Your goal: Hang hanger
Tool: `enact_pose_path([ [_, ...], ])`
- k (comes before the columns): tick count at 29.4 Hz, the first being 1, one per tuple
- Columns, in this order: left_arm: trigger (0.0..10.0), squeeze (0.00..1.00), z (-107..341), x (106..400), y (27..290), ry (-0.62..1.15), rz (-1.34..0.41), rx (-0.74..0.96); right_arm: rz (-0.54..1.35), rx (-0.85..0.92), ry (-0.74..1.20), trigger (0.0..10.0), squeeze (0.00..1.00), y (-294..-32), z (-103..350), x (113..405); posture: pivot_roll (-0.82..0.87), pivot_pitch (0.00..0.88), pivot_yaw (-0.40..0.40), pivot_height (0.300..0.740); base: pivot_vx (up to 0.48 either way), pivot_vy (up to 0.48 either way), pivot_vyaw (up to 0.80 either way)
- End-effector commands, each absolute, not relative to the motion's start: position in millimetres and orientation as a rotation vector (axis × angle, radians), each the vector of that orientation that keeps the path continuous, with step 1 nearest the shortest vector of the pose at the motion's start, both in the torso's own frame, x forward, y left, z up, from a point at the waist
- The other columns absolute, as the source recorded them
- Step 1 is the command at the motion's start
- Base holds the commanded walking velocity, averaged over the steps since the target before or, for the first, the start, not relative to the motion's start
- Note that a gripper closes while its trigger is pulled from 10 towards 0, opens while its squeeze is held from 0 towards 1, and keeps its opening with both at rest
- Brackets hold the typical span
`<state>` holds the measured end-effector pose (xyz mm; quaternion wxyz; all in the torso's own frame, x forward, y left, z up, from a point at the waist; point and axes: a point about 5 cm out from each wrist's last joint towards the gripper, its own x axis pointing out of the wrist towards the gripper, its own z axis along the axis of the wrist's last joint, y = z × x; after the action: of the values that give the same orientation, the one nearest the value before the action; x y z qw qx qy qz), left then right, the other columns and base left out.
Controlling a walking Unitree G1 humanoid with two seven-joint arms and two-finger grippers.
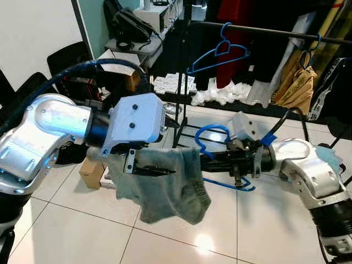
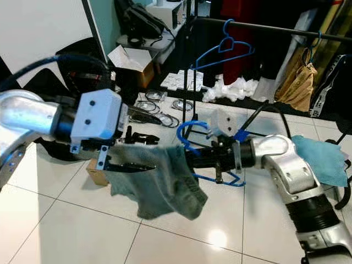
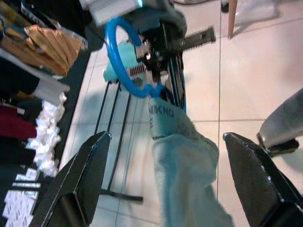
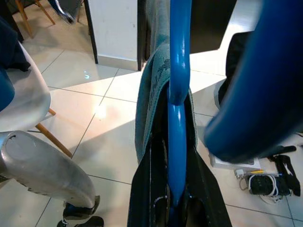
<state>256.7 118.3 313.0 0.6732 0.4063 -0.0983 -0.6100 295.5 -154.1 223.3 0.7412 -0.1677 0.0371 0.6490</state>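
Right gripper [image 2: 192,158] reaches across the front of the robot, its fingers clamped tight on a blue hanger [image 2: 193,144]. The right wrist view shows the blue bar pinched between the two black fingers [image 4: 151,189]. The hanger's hook curls up just above the gripper; its lower bar runs below the wrist. One grey-green garment [image 1: 170,184] is draped over the hanger just ahead of the fingertips and hangs down from it.

Left gripper [image 1: 154,170] sits level with the garment, coming from the opposite side. In the left wrist view its two fingers [image 3: 85,175] stand wide apart, the garment between them, holding nothing.

Behind both grippers, well apart: a black clothes rail [image 1: 264,32]. Count on the rail: two blue hangers. One [image 1: 220,54] is bare, and the other [image 1: 308,52] carries a tan garment [image 1: 297,85].

Containers: one cardboard box [image 1: 92,171] on the tiled floor [image 1: 71,231] below the left gripper; its contents cannot be made out. A light blue cloth [image 2: 322,157] lies on the floor beyond the right arm.
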Motion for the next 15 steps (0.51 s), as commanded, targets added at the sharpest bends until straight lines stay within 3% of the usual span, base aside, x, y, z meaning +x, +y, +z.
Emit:
enact_pose_path([
  [1, 6.0, 0.0, 309, 259, 123, -0.176, -1.362, 0.955, 1.444, -0.395, 0.054, 10.0, 0.0, -149, 228, 294, 0.02, 0.035, 0.016, 0.74, 0.0, 0.0, 0.0],
  [2, 4.2, 0.0, 305, 265, 125, -0.148, -1.341, 0.986, 1.447, -0.398, 0.051, 10.0, 0.0, -147, 227, 294, 0.02, 0.034, 0.017, 0.74, 0.0, 0.0, 0.0],
  [4, 4.2, 0.0, 305, 265, 125, -0.148, -1.341, 0.986, 1.447, -0.398, 0.051, 10.0, 0.0, -147, 227, 294, 0.02, 0.034, 0.017, 0.74, 0.0, 0.0, 0.0],
  [5, 3.6, 0.0, 302, 267, 125, -0.136, -1.334, 0.987, 1.448, -0.399, 0.049, 10.0, 0.0, -146, 228, 294, 0.02, 0.034, 0.018, 0.74, 0.0, 0.0, 0.0],
  [6, 3.6, 0.0, 302, 267, 125, -0.136, -1.334, 0.987, 1.448, -0.399, 0.049, 10.0, 0.0, -146, 228, 294, 0.02, 0.034, 0.018, 0.74, 0.0, 0.0, 0.0],
  [7, 4.1, 0.0, 299, 269, 126, -0.114, -1.331, 0.982, 1.45, -0.401, 0.047, 10.0, 0.0, -145, 228, 293, 0.02, 0.035, 0.019, 0.74, 0.0, 0.0, 0.0],
  [8, 6.4, 0.0, 296, 270, 126, -0.095, -1.329, 0.979, 1.452, -0.401, 0.045, 10.0, 0.0, -144, 228, 293, 0.02, 0.034, 0.02, 0.74, 0.0, 0.0, 0.0],
  [10, 6.4, 0.0, 296, 270, 126, -0.095, -1.329, 0.979, 1.452, -0.401, 0.045, 10.0, 0.0, -144, 228, 293, 0.02, 0.034, 0.02, 0.74, 0.0, 0.0, 0.0],
  [11, 10.0, 0.0, 293, 271, 127, -0.076, -1.325, 0.979, 1.454, -0.402, 0.043, 10.0, 0.0, -144, 228, 292, 0.02, 0.035, 0.021, 0.74, 0.0, 0.0, 0.0],
  [15, 10.0, 0.0, 285, 273, 130, -0.004, -1.327, 0.987, 1.454, -0.402, 0.04, 10.0, 0.0, -142, 228, 292, 0.02, 0.036, 0.022, 0.74, 0.0, 0.0, 0.0],
])
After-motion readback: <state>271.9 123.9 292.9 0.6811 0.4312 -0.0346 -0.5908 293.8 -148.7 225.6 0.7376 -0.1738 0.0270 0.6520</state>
